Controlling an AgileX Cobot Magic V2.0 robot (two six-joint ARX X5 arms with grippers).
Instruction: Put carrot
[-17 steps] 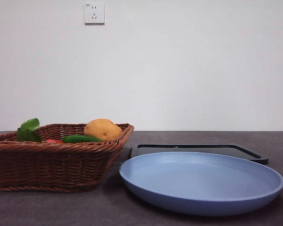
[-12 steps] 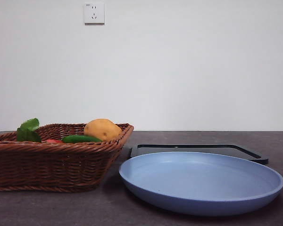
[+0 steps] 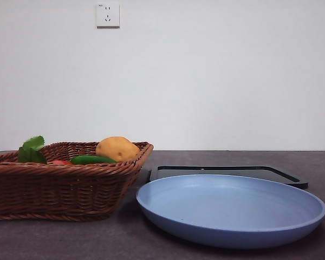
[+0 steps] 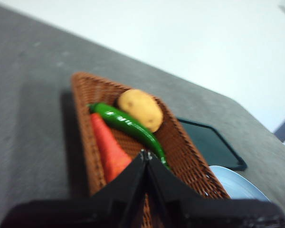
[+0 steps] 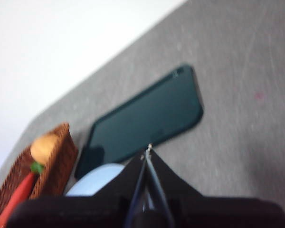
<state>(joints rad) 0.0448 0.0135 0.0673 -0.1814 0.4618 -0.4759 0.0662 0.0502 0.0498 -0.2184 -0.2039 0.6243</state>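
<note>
The front camera sits low at table height, looking level across at the wall, with the basket (image 3: 65,181) and blue plate (image 3: 230,208) close and large. The left wrist camera looks down over the basket from above. The right wrist camera looks down at the black tray (image 5: 145,118) (its picture blurred). All three share basket, plate and tray.

One wicker basket (image 3: 59,187) holds three toy vegetables: one carrot (image 4: 109,151), one green chili pepper (image 4: 127,126) and one potato (image 3: 117,149). One blue plate (image 3: 231,208) and one black tray (image 3: 227,172) sit on the tabletop (image 3: 124,238). One wall socket (image 3: 108,15) is fully visible.
</note>
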